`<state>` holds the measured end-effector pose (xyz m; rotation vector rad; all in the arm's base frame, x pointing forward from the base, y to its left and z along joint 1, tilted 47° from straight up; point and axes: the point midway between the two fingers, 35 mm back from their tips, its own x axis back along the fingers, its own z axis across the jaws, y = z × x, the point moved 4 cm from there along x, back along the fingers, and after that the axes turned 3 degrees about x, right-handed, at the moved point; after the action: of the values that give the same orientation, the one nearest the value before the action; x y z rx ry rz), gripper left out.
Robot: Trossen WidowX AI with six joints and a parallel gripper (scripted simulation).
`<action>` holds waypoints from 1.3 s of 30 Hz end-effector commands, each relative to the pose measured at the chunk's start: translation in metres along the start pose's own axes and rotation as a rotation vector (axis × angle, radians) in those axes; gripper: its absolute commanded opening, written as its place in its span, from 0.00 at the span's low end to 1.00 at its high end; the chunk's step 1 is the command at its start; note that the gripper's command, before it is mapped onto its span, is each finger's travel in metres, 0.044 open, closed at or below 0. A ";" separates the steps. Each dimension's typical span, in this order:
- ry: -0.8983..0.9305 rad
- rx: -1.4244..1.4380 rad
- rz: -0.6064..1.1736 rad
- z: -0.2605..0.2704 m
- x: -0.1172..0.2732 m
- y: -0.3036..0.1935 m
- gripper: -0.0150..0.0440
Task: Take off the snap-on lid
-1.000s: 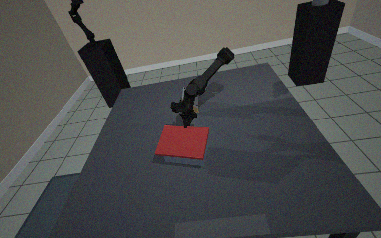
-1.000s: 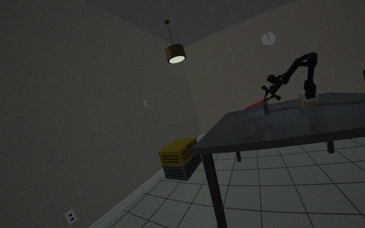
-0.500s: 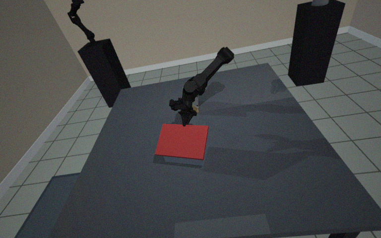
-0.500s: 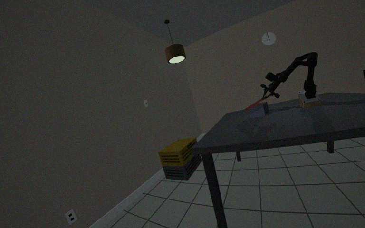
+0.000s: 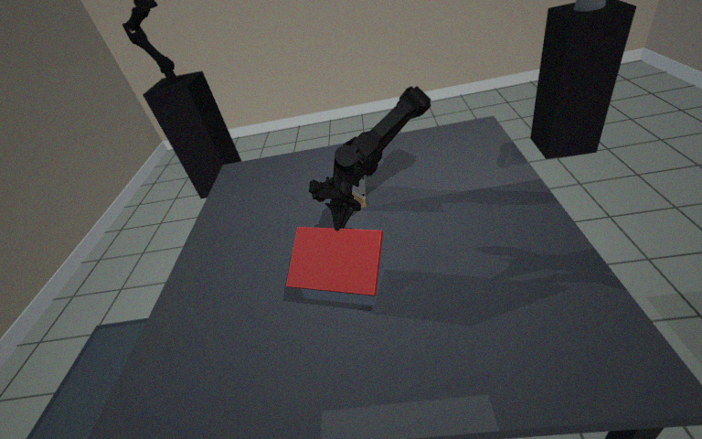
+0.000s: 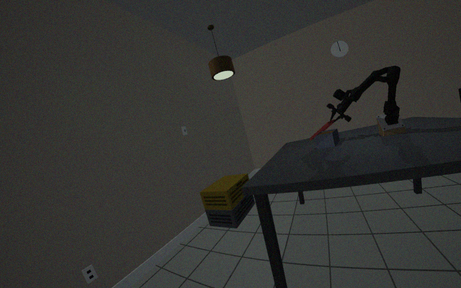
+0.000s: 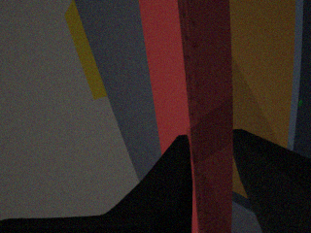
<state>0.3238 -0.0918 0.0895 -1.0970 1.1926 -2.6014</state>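
The red lid (image 5: 335, 261) (image 6: 321, 130) (image 7: 165, 63) is tilted steeply. Its edge nearest the arm is raised and its far edge is low, by the far side of the box. The blue-grey storage box (image 5: 336, 296) (image 6: 326, 139) (image 7: 296, 73) stands on the table (image 5: 248, 351) (image 6: 299, 170). It is open on the arm's side, with an orange-brown inside showing in the wrist view. My gripper (image 5: 337, 228) (image 6: 332, 120) (image 7: 209, 141) is shut on the lid's raised edge, above the box. Whether the low edge touches the box or the table is hidden.
The arm's base (image 6: 391, 127) stands on the table behind the box. A yellow crate (image 6: 221, 191) stands on a grey one on the floor beyond the table. Black pedestals (image 5: 191, 123) (image 5: 577, 82) stand beyond the table's back edge.
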 end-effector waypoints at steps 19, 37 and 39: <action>0.013 0.008 0.000 0.037 0.009 0.001 0.25; 0.012 0.009 -0.001 0.054 0.024 0.002 0.25; 0.012 0.009 -0.001 0.056 0.026 0.002 0.25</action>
<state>0.3384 -0.1312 0.1207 -1.1014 1.1934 -2.6026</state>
